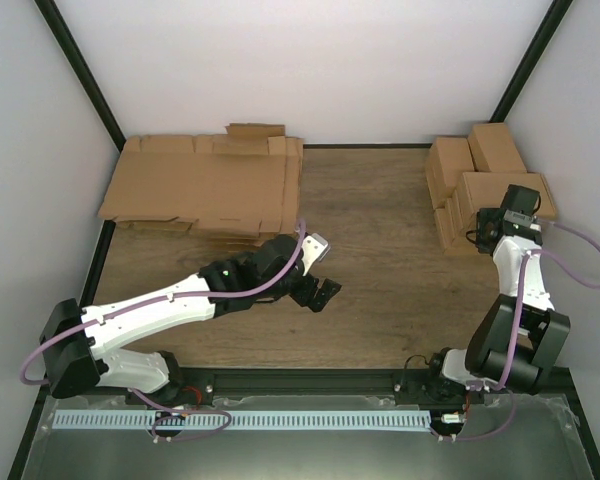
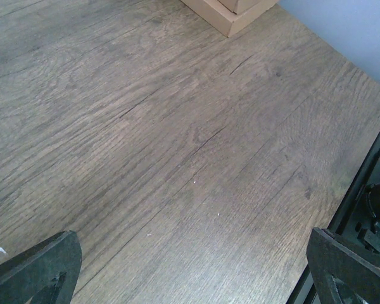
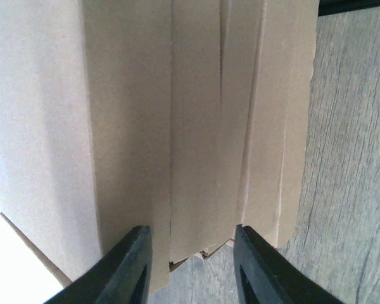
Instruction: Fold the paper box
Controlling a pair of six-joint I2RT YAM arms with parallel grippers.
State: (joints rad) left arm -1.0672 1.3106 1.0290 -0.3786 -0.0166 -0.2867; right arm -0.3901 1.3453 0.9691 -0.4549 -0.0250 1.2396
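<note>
Paper box [image 3: 196, 126]: plain brown matte cardboard in folded layers, far right on the wood-grain counter [image 2: 177, 158], by the stacked boxes [image 1: 470, 155]. Right end effector [image 3: 191, 253] straddles its edge; can't tell if clamped. Left end effector [image 2: 193, 269] spread wide, holding nothing. Flat sheets [image 1: 200, 185] piled far left.

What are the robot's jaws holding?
The left gripper holds nothing, jaws wide open. The right gripper has its jaws either side of an edge of the stacked cardboard boxes; whether it grips cannot be told.
</note>
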